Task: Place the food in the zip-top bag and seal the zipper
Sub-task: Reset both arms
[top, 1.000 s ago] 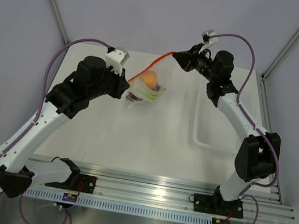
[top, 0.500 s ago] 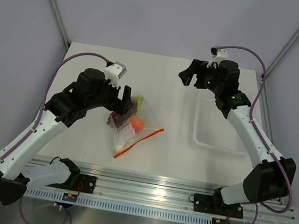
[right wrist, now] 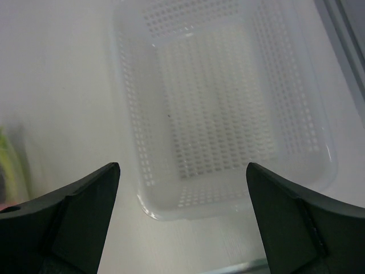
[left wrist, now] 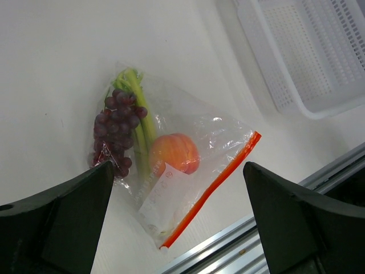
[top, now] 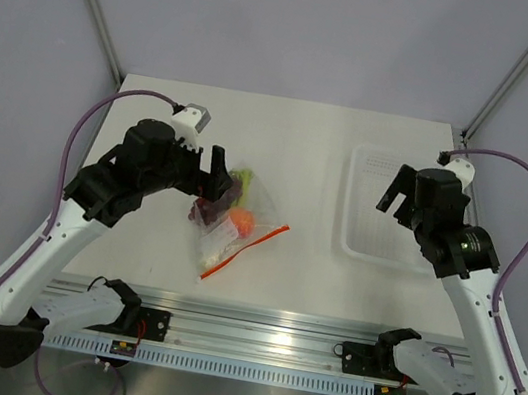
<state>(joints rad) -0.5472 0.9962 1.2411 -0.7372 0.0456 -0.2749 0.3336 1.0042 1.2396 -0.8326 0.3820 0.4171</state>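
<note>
Both left pincer [top: 219, 178] and right pincer [top: 393, 191] gape empty; zip-top bag [top: 240, 222] lies beneath the left.

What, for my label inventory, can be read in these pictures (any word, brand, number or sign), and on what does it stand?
No text is legible in any view.
White paper slip inside the zip-top bag: any print is too faint to read.
Small coloured tag on the front rail: too small to read.
Perforated tray: no marking visible.
</note>
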